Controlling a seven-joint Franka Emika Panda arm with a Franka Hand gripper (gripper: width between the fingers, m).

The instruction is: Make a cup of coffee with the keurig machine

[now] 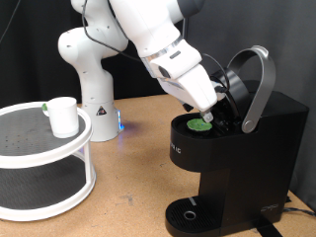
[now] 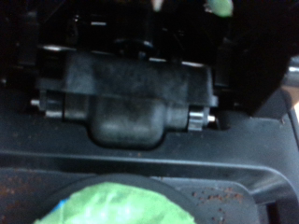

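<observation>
The keurig machine (image 1: 242,148) stands at the exterior view's right with its grey-banded lid (image 1: 259,84) swung up. A green-topped pod (image 1: 200,125) sits in the open pod chamber; it also shows in the wrist view (image 2: 112,207), under the dark lid mechanism (image 2: 126,98). My gripper (image 1: 211,109) hangs just above and beside the pod, inside the open lid. Its fingertips are pale against the machine. The white cup (image 1: 62,116) stands on the top tier of a round white shelf (image 1: 25,148) at the exterior view's left, far from the gripper.
The round drip tray (image 1: 188,213) at the machine's foot holds nothing. The arm's white base (image 1: 89,84) stands behind the shelf, with a blue light beside it. A brown tabletop (image 1: 128,168) lies between the shelf and the machine.
</observation>
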